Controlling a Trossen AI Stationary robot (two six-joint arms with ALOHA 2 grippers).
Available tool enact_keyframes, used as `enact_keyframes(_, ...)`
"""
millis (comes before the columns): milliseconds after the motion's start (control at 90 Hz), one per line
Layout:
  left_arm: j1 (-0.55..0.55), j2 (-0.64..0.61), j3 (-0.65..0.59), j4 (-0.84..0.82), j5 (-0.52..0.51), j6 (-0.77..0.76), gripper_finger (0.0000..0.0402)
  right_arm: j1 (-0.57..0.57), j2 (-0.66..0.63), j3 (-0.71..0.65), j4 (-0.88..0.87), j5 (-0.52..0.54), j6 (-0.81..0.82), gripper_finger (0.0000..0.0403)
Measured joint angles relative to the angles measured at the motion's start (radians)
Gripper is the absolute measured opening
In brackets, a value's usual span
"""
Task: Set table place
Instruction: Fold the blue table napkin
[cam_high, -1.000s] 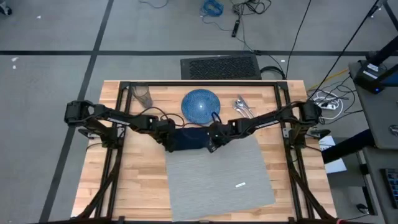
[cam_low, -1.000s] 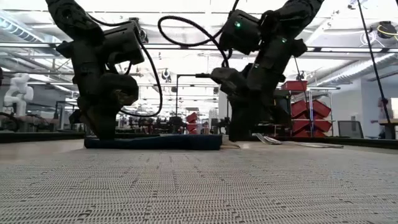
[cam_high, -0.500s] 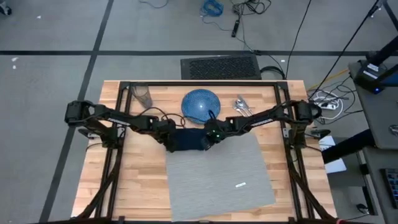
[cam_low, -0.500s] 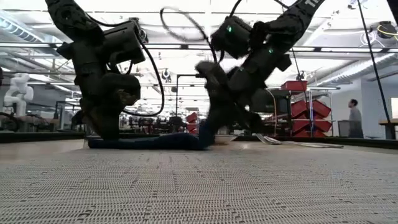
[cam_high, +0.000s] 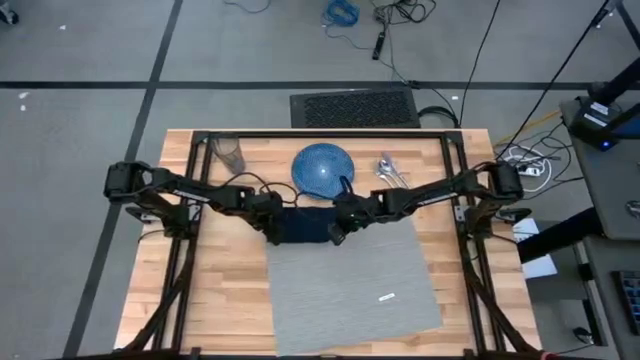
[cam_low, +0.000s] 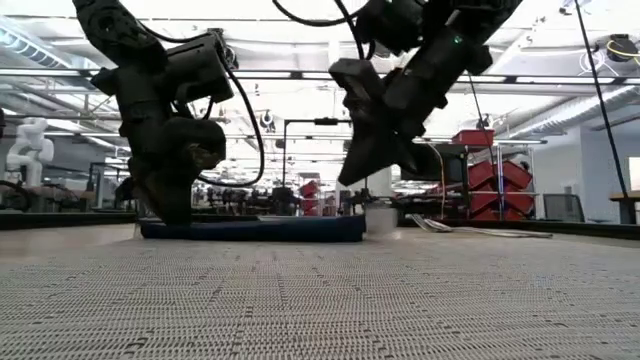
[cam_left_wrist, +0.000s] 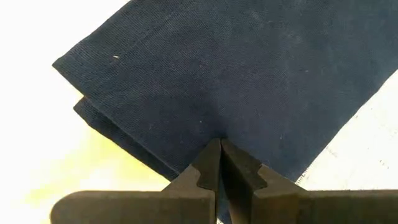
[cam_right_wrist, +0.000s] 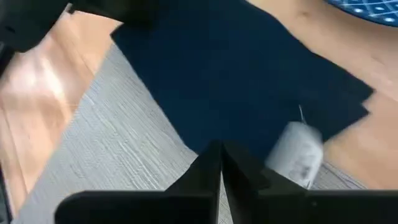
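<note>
The navy napkin (cam_high: 305, 225) lies folded flat, partly on the far edge of the grey placemat (cam_high: 352, 278) and partly on the wooden table (cam_high: 215, 270). My left gripper (cam_left_wrist: 219, 144) is shut, its tips down on the napkin's left end (cam_low: 165, 222). My right gripper (cam_low: 348, 178) is shut and hangs above the napkin's right end, touching nothing. A white tag (cam_right_wrist: 297, 152) shows at that end. Farther back stand the blue plate (cam_high: 322, 168), the cutlery (cam_high: 390, 172) and the glass (cam_high: 230, 155). My left gripper presses its shut fingertips (cam_left_wrist: 211, 155) down on the napkin's top layer near its left end (cam_left_wrist: 205, 118). The fingers come from above, slanting down. The napkin lies flat under them, several layers showing at its edge (cam_left_wrist: 93, 115). Whether any cloth is pinched, I cannot tell.
The black frame's rails (cam_high: 320, 135) run along the table's far side and down both sides. Bare placemat with a small white label (cam_high: 386, 296) fills the near middle. Bare wood lies on the left and right of the placemat.
My right gripper went from the napkin's right end toward the left gripper, and that end rose and curled with it. It then came back toward the right and rose clear. The napkin lies flat again; its left end stayed put.
</note>
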Motion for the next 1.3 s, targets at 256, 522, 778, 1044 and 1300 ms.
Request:
enact_keyframes(256,0.000,0.000,0.000,-0.002,0.001,0.001,0.0000,0.020,0.000,0.000,-0.174,0.029,0.041,0.0000)
enact_keyframes(522,0.000,0.000,0.000,-0.001,0.003,0.035,0.0000,0.104,0.000,-0.022,-0.212,0.044,0.062,0.0000)
enact_keyframes(778,0.001,-0.014,0.006,-0.145,0.120,0.106,0.0000,0.105,0.000,-0.026,-0.154,0.041,0.105,0.0000)
enact_keyframes(1044,-0.017,-0.171,0.017,-0.195,-0.202,-0.184,0.0000,0.143,0.000,-0.026,-0.212,0.050,0.108,0.0000)
enact_keyframes(1300,-0.114,-0.177,0.024,0.187,-0.278,-0.219,0.0000,0.149,0.010,-0.027,-0.225,0.065,0.121,0.0000)
